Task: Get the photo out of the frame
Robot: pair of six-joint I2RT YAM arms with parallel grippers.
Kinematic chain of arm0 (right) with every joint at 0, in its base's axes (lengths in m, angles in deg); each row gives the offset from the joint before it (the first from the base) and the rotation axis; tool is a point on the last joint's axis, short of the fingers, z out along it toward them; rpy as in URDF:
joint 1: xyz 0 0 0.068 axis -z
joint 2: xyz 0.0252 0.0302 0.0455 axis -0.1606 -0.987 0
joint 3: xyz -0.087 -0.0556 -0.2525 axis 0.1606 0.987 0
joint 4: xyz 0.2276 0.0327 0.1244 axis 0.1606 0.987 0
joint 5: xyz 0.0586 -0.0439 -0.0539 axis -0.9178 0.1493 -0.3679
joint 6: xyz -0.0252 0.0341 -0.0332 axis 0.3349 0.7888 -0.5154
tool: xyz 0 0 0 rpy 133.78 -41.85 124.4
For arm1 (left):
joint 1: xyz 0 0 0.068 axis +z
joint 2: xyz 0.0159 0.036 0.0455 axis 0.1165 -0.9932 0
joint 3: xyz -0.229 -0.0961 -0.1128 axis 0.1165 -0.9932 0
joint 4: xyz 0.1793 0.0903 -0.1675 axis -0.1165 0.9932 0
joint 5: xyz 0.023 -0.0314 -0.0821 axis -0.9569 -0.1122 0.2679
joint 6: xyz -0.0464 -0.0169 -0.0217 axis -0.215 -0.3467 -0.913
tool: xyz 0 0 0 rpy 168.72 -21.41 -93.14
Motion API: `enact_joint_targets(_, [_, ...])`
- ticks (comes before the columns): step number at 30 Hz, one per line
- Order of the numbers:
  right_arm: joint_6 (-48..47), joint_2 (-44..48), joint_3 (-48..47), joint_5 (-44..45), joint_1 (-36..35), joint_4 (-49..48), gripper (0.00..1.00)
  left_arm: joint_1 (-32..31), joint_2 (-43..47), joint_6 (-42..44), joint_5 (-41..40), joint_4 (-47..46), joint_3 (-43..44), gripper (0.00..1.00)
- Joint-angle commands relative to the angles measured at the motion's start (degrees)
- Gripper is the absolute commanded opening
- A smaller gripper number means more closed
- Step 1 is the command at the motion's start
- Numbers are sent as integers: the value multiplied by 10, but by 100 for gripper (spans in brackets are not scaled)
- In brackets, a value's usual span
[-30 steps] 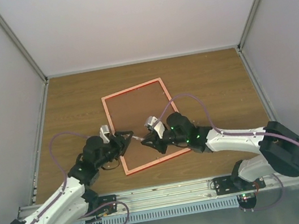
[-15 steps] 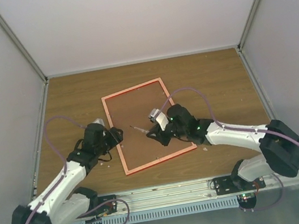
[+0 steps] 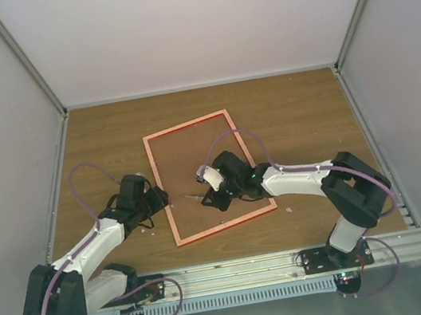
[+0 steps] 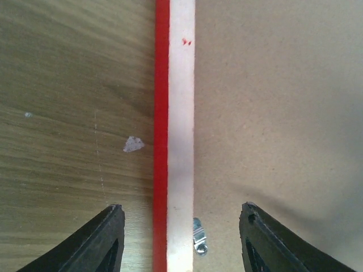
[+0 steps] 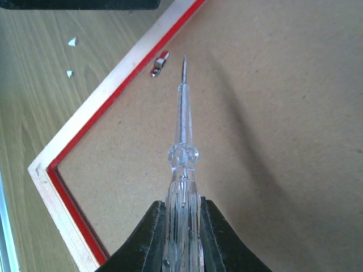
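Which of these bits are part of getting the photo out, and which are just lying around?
Part of the job:
frame, back up; brown backing board; metal clip by the rim; clear screwdriver held in the right pincer; left pincer, open astride the rim.

Just lying about:
small white chips on the table.

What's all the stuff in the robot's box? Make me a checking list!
Surface: wooden table.
Job's things: frame lies face down, brown backing board in place; photo hidden; metal clip at the rim.
Clutter: white chips beside the rim.
End effectors: left end effector open, straddling the rim; right end effector shut on a clear screwdriver.
Cables: purple cables loop over both arms.
Surroundings: white walls, metal rail.
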Motion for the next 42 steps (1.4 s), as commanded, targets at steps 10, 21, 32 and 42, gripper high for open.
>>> enact_joint_targets(10, [-14,-47,-45,-28,-12,27,0,19,-100,40,42,-86,8,40])
enact_joint_targets(21, [-7,-86,-71,-27,-29,41,1,18,-109,47,86,-111,-9,14])
enact_joint_targets(32, [-5,-93,-80,-33,-39,45,1,-5,-111,33,95,-122,-9,11])
enact_joint_targets(42, [26,-63,-68,42,-41,44,1,-20,-112,19,91,-126,-8,9])
